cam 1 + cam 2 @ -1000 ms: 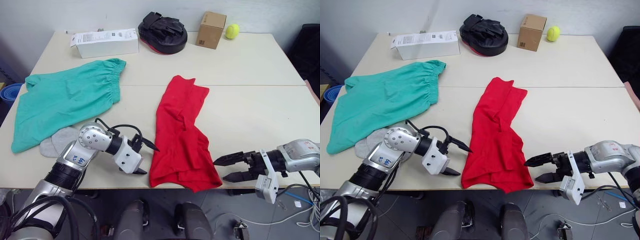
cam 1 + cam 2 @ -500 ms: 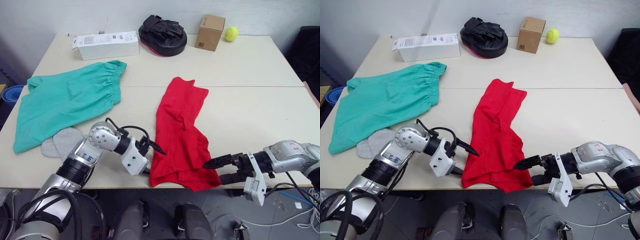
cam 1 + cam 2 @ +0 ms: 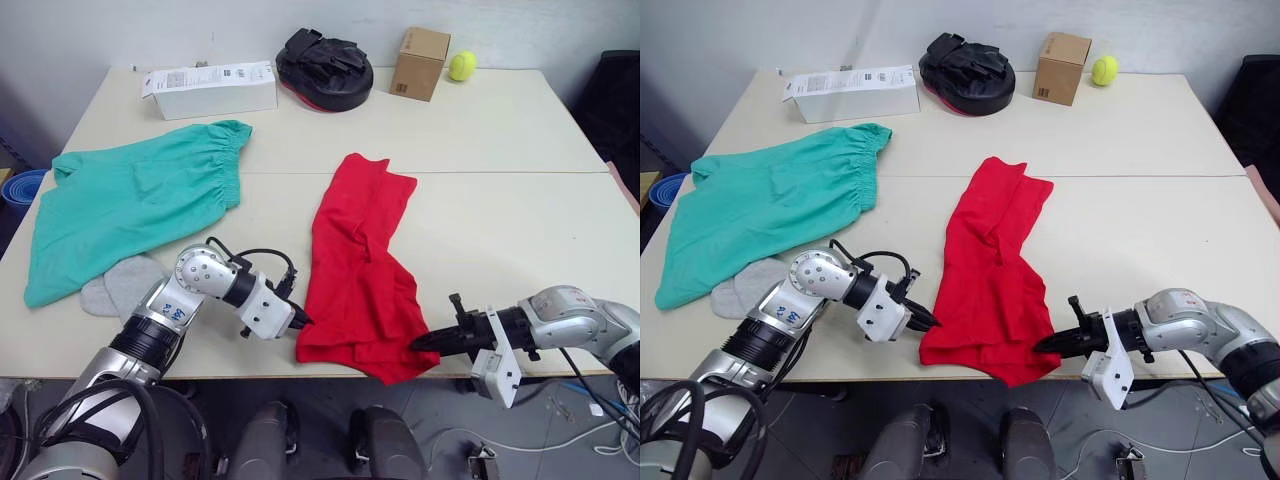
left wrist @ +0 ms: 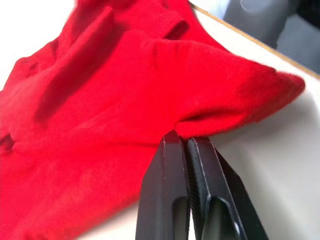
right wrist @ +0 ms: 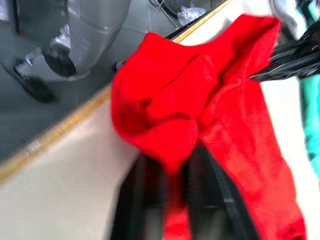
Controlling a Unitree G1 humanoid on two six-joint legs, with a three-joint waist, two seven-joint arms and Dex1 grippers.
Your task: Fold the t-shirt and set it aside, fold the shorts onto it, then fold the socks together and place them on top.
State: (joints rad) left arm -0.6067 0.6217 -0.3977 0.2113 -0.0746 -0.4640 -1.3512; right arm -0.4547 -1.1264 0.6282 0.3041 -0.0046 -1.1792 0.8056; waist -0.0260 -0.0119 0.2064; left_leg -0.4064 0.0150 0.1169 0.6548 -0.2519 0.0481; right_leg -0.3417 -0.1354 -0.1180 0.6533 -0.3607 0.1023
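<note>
The red t-shirt (image 3: 360,265) lies crumpled lengthwise in the middle of the table, its lower end at the near edge. My left gripper (image 3: 299,322) is shut on the shirt's near left corner; in the left wrist view its black fingers (image 4: 165,200) pinch a fold of red cloth (image 4: 100,125). At the near right corner my right gripper (image 3: 417,344) is shut on the hem, with red fabric (image 5: 165,115) bunched over the fingers. The teal-green shorts (image 3: 130,205) lie spread at the left. The grey socks (image 3: 115,285) rest by their near edge.
Along the far side stand a white box (image 3: 210,87), a black padded mitt (image 3: 325,67), a cardboard box (image 3: 420,61) and a tennis ball (image 3: 462,65). The bare table (image 3: 500,220) stretches to the right of the shirt. The near table edge runs just under both grippers.
Both grippers were open beside the shirt's near corners. They have moved inward and shut on the cloth, the left one first.
</note>
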